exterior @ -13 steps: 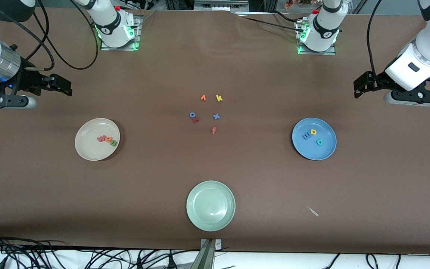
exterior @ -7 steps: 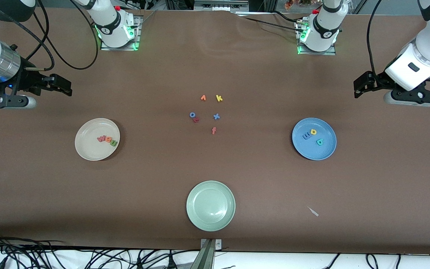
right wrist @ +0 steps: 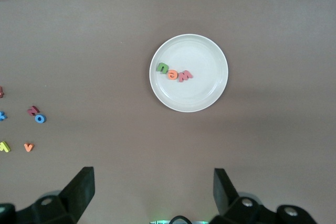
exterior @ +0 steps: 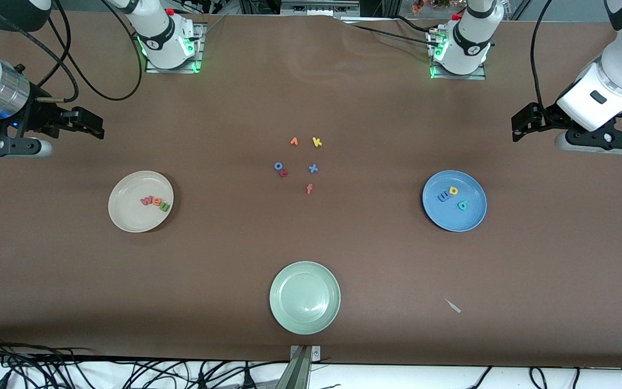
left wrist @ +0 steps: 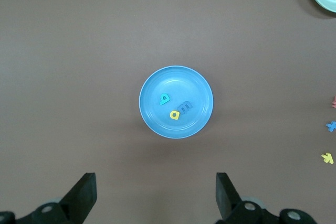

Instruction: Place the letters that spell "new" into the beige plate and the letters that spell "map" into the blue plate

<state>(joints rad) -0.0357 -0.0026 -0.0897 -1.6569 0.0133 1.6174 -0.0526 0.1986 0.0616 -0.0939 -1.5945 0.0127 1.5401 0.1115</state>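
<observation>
From the front, nothing has shifted over the last second — both arms hang parked, so the sorting looks finished. The beige plate (exterior: pixel 140 201) toward the right arm's end of the bench carries the pink w (exterior: pixel 146 201), orange e (exterior: pixel 155 202) and green n (exterior: pixel 164 207); the blue plate (exterior: pixel 454 201) toward the left arm's end carries the blue m (exterior: pixel 443 196), yellow a (exterior: pixel 453 190) and teal p (exterior: pixel 462 205). Leftover letters (exterior: pixel 300 165) sit mid-bench, with a pale green plate (exterior: pixel 304 297) nearer the camera.

Left wrist view: the left gripper (left wrist: pixel 156 200) hangs above the bench beside the blue plate, jaws spread wide, holding nothing.

Right wrist view: the right gripper (right wrist: pixel 154 198) does likewise beside the beige plate — spread, empty.
</observation>
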